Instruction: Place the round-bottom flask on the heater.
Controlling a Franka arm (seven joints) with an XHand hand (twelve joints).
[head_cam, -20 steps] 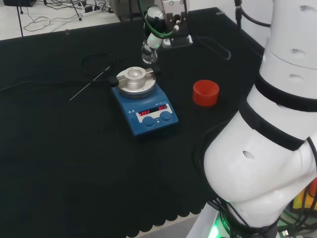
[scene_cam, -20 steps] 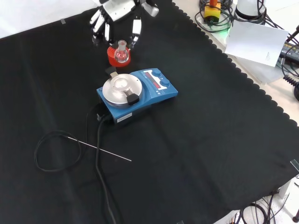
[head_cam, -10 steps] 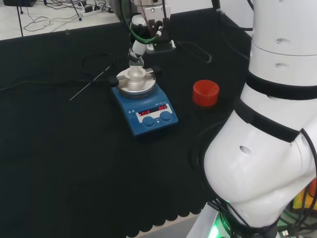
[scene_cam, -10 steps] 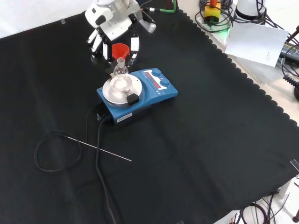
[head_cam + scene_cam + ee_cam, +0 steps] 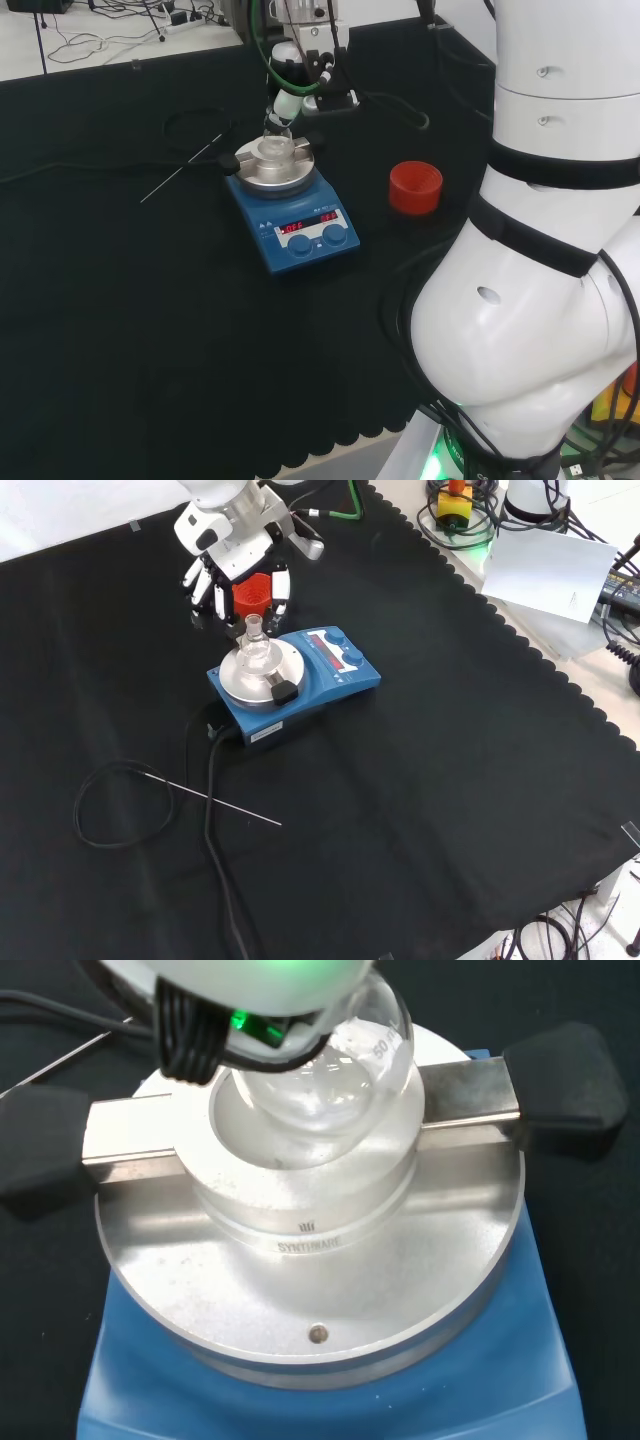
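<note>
Around the heater we see a few other things on the black cloth. A red ribbed stand sits to the right of the heater in the head view, well apart from it; in the front view it shows just behind the hand. A thin metal rod lies in front of the heater in the front view, beside a loop of black cable, and a thicker black cable runs from the heater toward the near edge. Nothing stands between the hand and the heater.

The cloth has a scalloped edge. Beyond it, at the upper right of the front view, we see a white sheet of paper and some wires.

The round-bottom flask is clear and looks empty. Its bulb is just above the round hollow of the heater's metal block. The hand is above it, with fingers pointing down on both sides of the flask neck; we cannot tell whether they grip it.
</note>
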